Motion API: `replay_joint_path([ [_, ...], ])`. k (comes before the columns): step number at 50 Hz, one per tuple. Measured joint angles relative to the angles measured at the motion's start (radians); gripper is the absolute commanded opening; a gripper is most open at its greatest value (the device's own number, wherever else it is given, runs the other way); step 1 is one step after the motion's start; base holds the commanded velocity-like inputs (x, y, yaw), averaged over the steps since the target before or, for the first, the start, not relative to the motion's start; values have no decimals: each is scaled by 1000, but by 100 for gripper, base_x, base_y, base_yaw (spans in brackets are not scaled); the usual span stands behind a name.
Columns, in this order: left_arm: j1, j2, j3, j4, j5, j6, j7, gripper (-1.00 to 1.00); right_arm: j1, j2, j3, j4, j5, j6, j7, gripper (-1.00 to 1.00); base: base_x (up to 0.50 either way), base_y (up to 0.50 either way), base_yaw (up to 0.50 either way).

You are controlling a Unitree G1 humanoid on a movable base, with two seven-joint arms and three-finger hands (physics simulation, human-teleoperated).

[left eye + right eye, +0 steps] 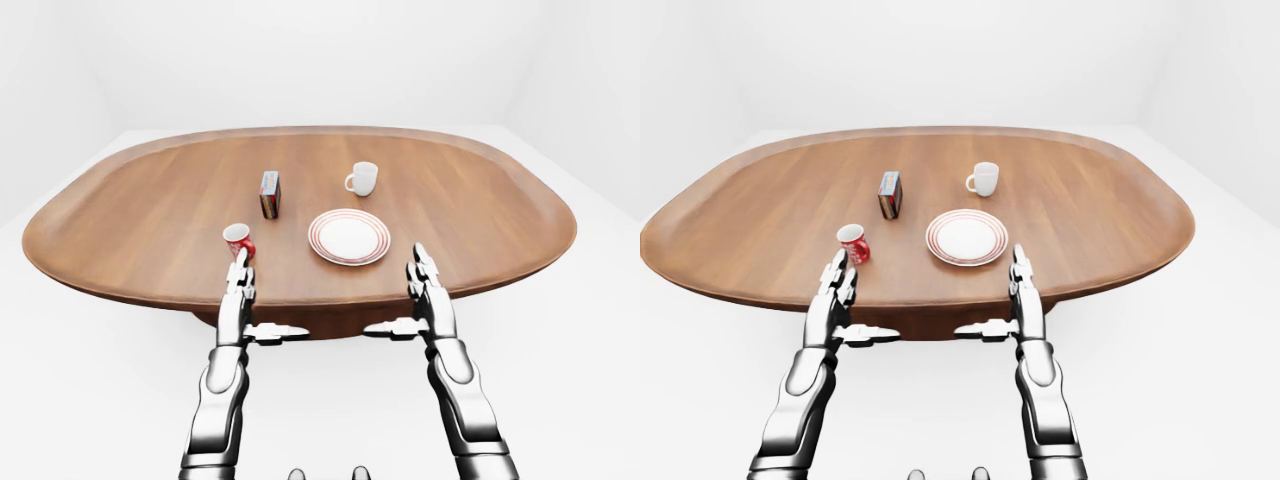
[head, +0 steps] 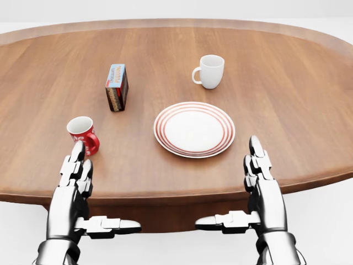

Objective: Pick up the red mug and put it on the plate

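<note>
Both hands open, fingers flat, thumbs out: left hand [image 2: 74,179] just below red mug [image 2: 83,134], right hand [image 2: 259,174] at table [image 2: 287,99] edge. Mug upright, plate [image 2: 194,129] at its 3 o'clock, small box [image 2: 116,87] at 1, white mug [image 2: 209,70] beyond plate at 12.

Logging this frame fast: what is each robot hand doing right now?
Left robot hand: open, empty, just short of the red mug.
Right robot hand: open, empty, beside the plate.

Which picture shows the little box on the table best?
The head view: the box looks biggest there, standing upright with its printed sides visible. Both eye views show it smaller and farther off, its print unreadable.
</note>
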Motion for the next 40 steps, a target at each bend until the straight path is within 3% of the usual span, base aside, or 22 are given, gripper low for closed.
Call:
replay_joint_path([
  [17, 2, 11, 28, -52, -34, 28, -30, 100, 2, -13, -26, -50, 2, 28, 18, 100, 0, 0, 0],
  [21, -10, 10, 55, -158, -103, 84, -20, 100, -8, -15, -36, -128, 22, 61, 23, 100, 0, 0, 0],
  [23, -26, 14, 78, -234, -161, 84, 0, 100, -20, -16, -46, -187, 48, 74, 24, 100, 0, 0, 0],
  [28, -59, 31, 118, -386, -277, 84, 48, 100, -53, -26, -61, -315, 92, 74, 23, 100, 0, 0, 0],
  [40, -82, 40, 146, -529, -384, 84, 97, 100, -75, -47, -76, -457, 119, 74, 29, 100, 0, 8, 0],
])
